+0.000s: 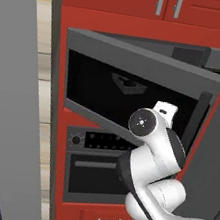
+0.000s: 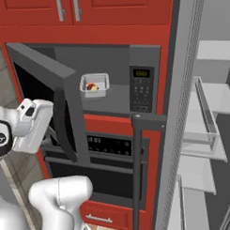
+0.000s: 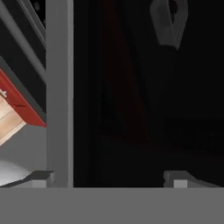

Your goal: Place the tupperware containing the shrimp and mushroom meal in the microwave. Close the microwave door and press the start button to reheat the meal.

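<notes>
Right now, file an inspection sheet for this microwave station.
Surface: microwave floor, grey, bearing the tupperware.
Job's things: tupperware with shrimp and mushroom meal sits inside; microwave door stands partly open; keypad untouched.
Clutter: nothing seen.
Grippers: gripper faces the door's dark glass, jaws open, holding nothing.
Cables: nothing seen.
Surroundings: red cabinets above, oven below, open fridge at right.

White rounded arm (image 1: 166, 212), dark joints, black casing strip
</notes>
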